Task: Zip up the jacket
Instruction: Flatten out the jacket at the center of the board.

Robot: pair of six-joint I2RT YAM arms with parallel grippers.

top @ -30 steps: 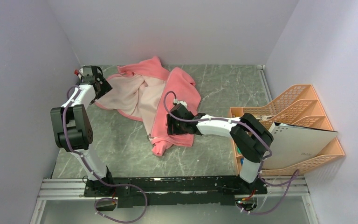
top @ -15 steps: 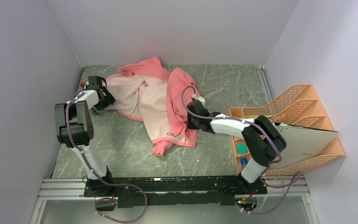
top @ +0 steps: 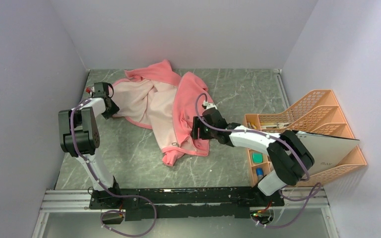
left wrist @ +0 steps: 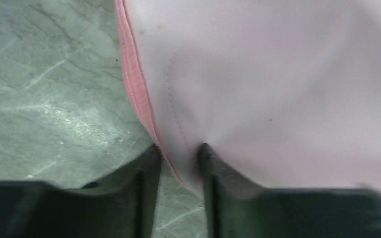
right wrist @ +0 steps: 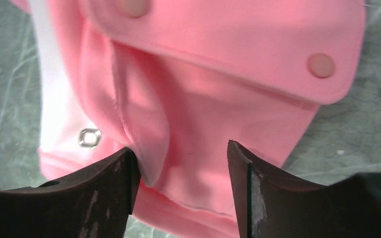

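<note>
The salmon-pink jacket [top: 191,94] lies crumpled at the back middle of the table, its pale lining [top: 144,99] turned up. My left gripper [top: 110,106] is at the jacket's left edge. In the left wrist view this gripper [left wrist: 178,153] is closing on the pale lining and its pink hem [left wrist: 134,84]. My right gripper [top: 197,130] is at the jacket's lower right panel. Seen from the right wrist, the right gripper [right wrist: 181,153] stands open over pink fabric, with a fold against its left finger. A flap [right wrist: 228,54] with a snap button [right wrist: 321,65] and a small metal ring [right wrist: 90,137] lie just beyond it.
An orange mesh file organizer [top: 317,106] stands at the right edge, holding a white folder [top: 322,151] and small teal and blue items [top: 257,157]. Walls close in on the left, back and right. Bare marble table [top: 129,158] shows in front of the jacket.
My left gripper came down from the back corner to the jacket's left edge and is now closing on it. My right gripper drew the lower right panel rightward, then opened.
</note>
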